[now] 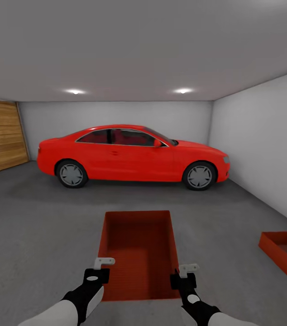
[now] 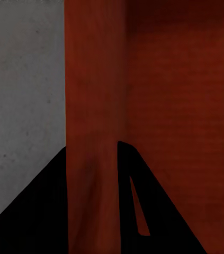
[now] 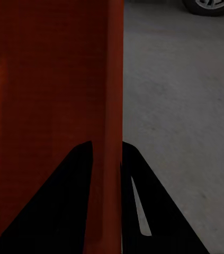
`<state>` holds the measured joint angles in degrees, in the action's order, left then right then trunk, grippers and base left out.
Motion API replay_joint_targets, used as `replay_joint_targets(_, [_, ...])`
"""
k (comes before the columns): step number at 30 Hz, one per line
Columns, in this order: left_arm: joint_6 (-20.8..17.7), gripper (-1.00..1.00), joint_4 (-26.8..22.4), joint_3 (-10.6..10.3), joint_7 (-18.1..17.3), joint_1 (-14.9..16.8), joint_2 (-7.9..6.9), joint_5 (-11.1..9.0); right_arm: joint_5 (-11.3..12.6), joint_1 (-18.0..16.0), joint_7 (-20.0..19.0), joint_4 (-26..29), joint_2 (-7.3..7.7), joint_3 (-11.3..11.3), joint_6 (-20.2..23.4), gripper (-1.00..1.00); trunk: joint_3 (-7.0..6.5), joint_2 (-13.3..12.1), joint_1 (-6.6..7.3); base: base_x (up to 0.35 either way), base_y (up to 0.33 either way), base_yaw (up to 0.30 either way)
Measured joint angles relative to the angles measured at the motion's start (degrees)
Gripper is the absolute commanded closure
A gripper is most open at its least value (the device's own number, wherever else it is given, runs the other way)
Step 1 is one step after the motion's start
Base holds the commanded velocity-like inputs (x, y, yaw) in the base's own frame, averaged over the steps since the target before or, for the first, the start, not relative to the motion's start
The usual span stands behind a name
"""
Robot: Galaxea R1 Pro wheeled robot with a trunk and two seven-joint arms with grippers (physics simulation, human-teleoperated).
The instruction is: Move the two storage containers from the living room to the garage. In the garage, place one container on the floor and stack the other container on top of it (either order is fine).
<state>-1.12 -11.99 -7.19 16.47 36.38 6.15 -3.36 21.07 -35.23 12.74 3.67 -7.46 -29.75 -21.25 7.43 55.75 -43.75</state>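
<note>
Container one (image 1: 139, 253) hangs right in front of me over the garage floor (image 1: 35, 235). No labels or writing on it that I can read. My left fingers (image 2: 93, 211) are pinched on its left wall, my right fingers (image 3: 105, 206) clamped on the right wall. Second container (image 1: 286, 253) sits on the floor off right, red car (image 1: 134, 156) behind.

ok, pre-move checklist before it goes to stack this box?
1. Left gripper on held container: fingers straddle its wall, ok.
2. Right gripper likewise, fingers either side of wall: ok.
3. Second container on garage floor, upright, open: ok.
4. Held container over it: not ok, target sits off to the right.
5. Distance from red car: ok.
6. Held container lifted off floor: cannot tell.
</note>
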Motion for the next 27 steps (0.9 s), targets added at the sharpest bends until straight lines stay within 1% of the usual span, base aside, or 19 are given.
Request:
replay_joint_targets(4, [-0.02,1.00,-0.04,0.03,0.01,0.00,0.01,0.05,0.03,0.00,-0.02,-0.01,0.00,0.02,-0.03,1.00,0.00,0.00,0.00,0.320,0.000,-0.025])
replay_joint_targets(7, [-0.02,1.00,-0.01,0.03,-0.01,0.01,0.01,0.03,-0.01,0.01,0.01,0.01,0.01,0.02,0.00,1.00,0.00,0.00,0.00,0.320,0.000,-0.176])
replay_joint_targets(19, [-0.06,1.00,0.04,0.00,0.08,0.01,0.07,-0.03,-0.17,0.01,-0.05,0.05,0.08,0.11,0.09,1.00,0.00,0.00,0.00,0.320,0.007,-0.275])
replay_joint_targets(27, [-0.06,1.00,0.04,-0.01,0.09,0.01,0.07,-0.01,-0.13,0.01,-0.05,0.05,0.08,0.09,0.08,1.00,0.00,0.00,0.00,0.320,0.120,-0.285])
